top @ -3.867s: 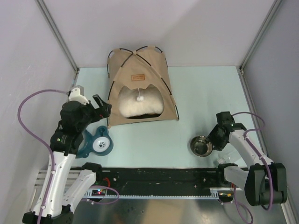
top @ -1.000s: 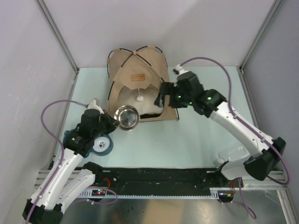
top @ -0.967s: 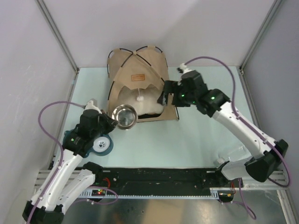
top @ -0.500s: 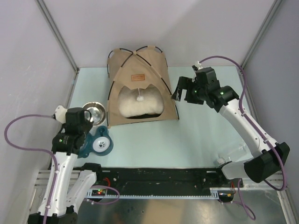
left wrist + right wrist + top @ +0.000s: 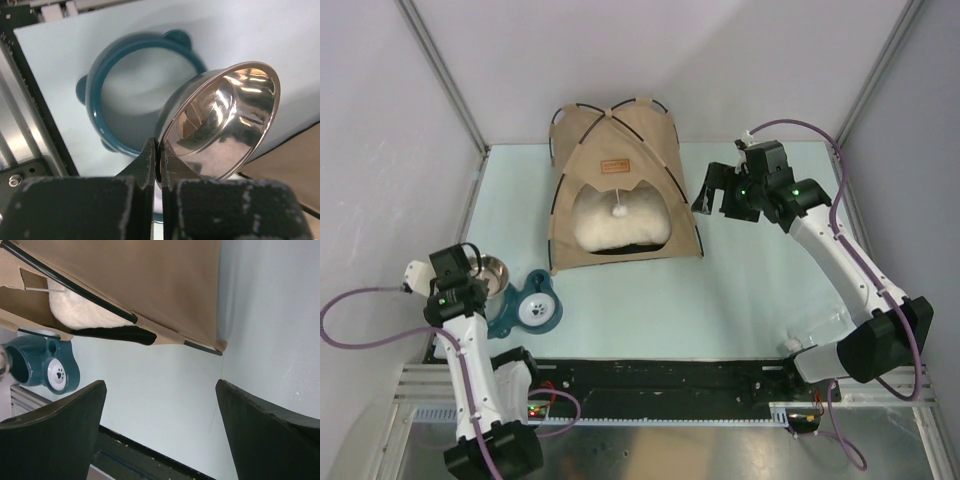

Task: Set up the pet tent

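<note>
At the near left of the bench (image 5: 750, 270), the left jaws are pressed together on the rim of a steel bowl (image 5: 220, 125), pinching it. The bowl hangs tilted, its shiny inside turned sideways, over the open ring of a teal feeder stand (image 5: 95, 100). Whether bowl and ring touch cannot be told. From above, the bowl (image 5: 492, 272) sits at the left end of the stand (image 5: 532, 308), whose right cup shows a paw print.

Farther back, at the middle of the bench, the pet tent (image 5: 610, 140) stands upright against the rear wall, its thin black poles (image 5: 672, 165) arched over the tan fabric. A cream pillow (image 5: 605, 225) fills the doorway, with the white pompom (image 5: 618, 209) hanging in front of it and the brown label patch (image 5: 615, 167) above.

The right jaws are spread wide and hold nothing. They hover just right of the tent, apart from it. The right wrist view looks between them at the tent's (image 5: 150, 280) front right corner.
</note>
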Tool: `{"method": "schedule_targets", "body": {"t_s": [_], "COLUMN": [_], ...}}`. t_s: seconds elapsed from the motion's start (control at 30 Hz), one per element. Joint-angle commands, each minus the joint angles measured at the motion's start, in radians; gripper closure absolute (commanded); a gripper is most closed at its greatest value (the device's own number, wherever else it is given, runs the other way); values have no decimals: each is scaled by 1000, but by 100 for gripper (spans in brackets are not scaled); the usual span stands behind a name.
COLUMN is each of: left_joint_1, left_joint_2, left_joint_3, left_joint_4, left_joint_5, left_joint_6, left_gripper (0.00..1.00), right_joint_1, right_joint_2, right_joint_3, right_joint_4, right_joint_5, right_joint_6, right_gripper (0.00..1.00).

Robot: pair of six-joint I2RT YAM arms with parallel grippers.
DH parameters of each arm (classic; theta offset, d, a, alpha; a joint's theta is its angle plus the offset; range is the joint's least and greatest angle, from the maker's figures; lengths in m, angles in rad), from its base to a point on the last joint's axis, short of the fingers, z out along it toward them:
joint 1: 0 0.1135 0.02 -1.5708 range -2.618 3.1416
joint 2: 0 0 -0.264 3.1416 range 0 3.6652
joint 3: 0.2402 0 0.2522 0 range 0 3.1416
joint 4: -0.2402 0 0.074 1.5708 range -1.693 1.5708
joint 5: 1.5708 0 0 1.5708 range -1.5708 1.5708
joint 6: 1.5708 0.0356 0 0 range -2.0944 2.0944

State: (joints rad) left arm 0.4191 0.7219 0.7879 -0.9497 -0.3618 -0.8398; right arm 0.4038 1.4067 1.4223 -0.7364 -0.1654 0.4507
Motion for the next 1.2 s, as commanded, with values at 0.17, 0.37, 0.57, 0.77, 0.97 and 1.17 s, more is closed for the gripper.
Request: {"method": "schedule_targets", "body": {"t_s": [0.17, 0.37, 0.57, 0.77, 0.97, 1.17], "left_joint_1": [127, 254, 418, 452, 452, 453], "left_joint_2": [24, 103, 115, 94, 77, 58], "left_joint_3": [-134, -179, -213, -219, -221, -205], "left_joint_4": [113, 204, 224, 203, 181, 161], "left_joint_5": [163, 252, 332, 452, 402, 366], "left_joint_6": [15, 59, 111, 105, 79, 77], "left_gripper": [100, 100, 100, 100, 100, 100], "right_joint_1": [-63, -79, -84, -91, -91, -91], "right_joint_2": [-17, -37, -67, -94, -116, -123], "right_joint_3": [-28, -33, -66, -114, -138, -139], "right_joint_4": [7, -9, -30, -19, -19, -27], "right_joint_5": [-135, -127, -104, -104, -111, -123], "right_joint_6": [6, 6, 5, 29, 36, 36], "right_gripper": [4, 4, 4, 5, 5, 5]}}
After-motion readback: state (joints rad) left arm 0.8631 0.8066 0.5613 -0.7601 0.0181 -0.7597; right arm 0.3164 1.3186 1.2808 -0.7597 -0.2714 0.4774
